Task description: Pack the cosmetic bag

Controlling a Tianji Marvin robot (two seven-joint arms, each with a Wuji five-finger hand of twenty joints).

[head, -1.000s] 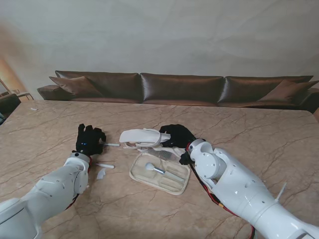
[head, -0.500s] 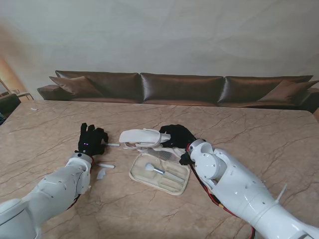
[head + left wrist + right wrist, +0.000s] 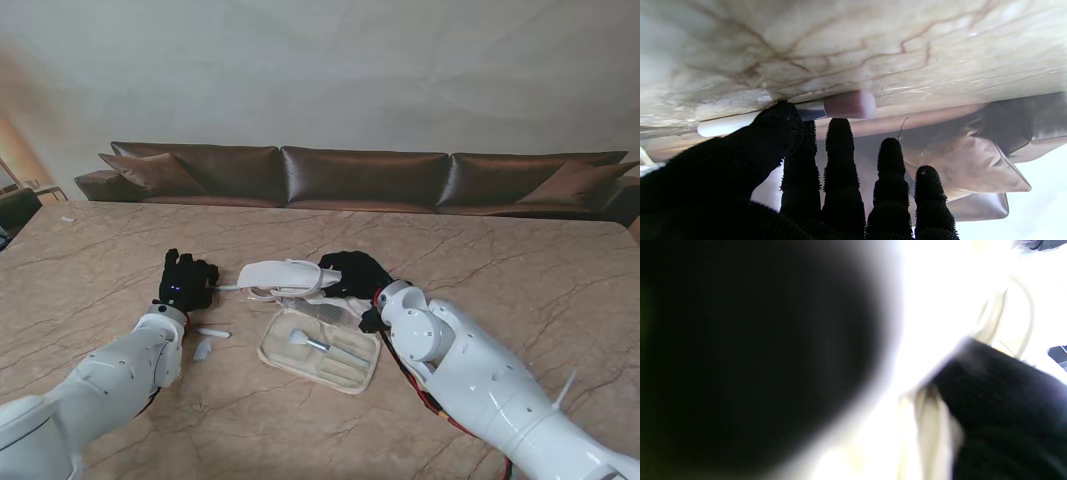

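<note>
1. Cosmetics bag (image 3: 320, 346): a cream, soft-sided pouch with rounded corners, lying unzipped and flat on the desk (image 3: 500, 260); its lid flap (image 3: 285, 274) is lifted and stands nearly level over the far edge.
2. Inside the bag's open tray lie a white-handled brush with a pale round head (image 3: 306, 340) and some more slim pale tools that are too small to tell apart.
3. The desk is polished beige marble, smooth and glossy, crossed by thin brown veins.
4. The left robot hand (image 3: 181, 281), in a black knitted glove with nubby fingertips, reaches for a makeup brush (image 3: 813, 112) with thumb and forefinger; the other fingers (image 3: 840, 160) stretch out straight beneath it.
5. That brush has a white rounded handle, a silver ferrule and a short, dense tuft of pinkish-brown bristles, and it lies along the desk surface.
6. The right robot hand (image 3: 352, 274), gloved in the same black knit, is closed on the right end of the lid flap, holding it up; its wrist view is blurred, showing only black glove against cream fabric.
7. The bag sits between the two robot hands, just nearer to me than the right robot hand and to the right of the left robot hand.
8. Two small white pieces (image 3: 208, 340) lie on the desk nearer to me than the left robot hand, beside the bag's left edge.
</note>
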